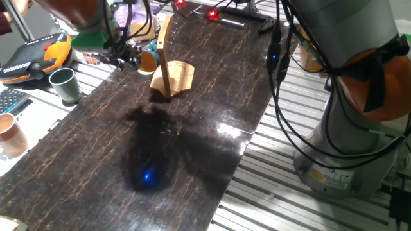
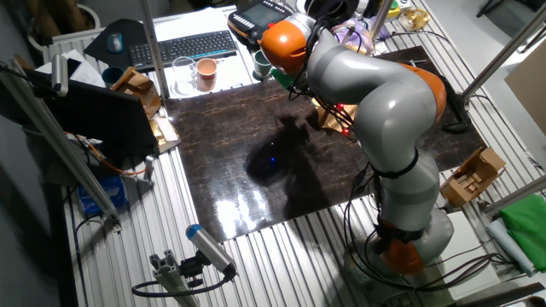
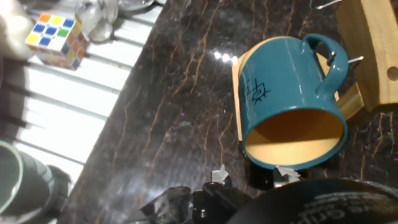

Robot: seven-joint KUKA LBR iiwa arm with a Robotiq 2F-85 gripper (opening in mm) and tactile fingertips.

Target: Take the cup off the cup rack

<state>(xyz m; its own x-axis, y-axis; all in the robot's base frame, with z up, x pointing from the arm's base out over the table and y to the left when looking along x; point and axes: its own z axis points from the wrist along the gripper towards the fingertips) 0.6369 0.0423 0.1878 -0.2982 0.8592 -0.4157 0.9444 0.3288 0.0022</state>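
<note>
The cup (image 3: 283,93) is teal-blue with an orange-tan inside. It hangs on its side in the hand view, mouth toward the camera, handle toward the cup rack's wooden post (image 3: 373,56) and its thin metal peg. I cannot tell whether the peg still passes through the handle. My gripper (image 3: 250,174) is at the cup's mouth; its pale fingertips (image 3: 219,174) stand apart on either side of the lower left rim. In one fixed view the gripper (image 1: 131,56) is just left of the cup (image 1: 149,59) and the cup rack (image 1: 170,74). In the other fixed view the arm hides them.
A dark green cup (image 1: 64,83) and a pale terracotta cup (image 1: 11,135) stand off the dark mat's left edge, near a keyboard (image 1: 9,99). A colour cube (image 3: 55,38) lies on the slatted table. The robot's base (image 1: 347,147) and cables are at the right.
</note>
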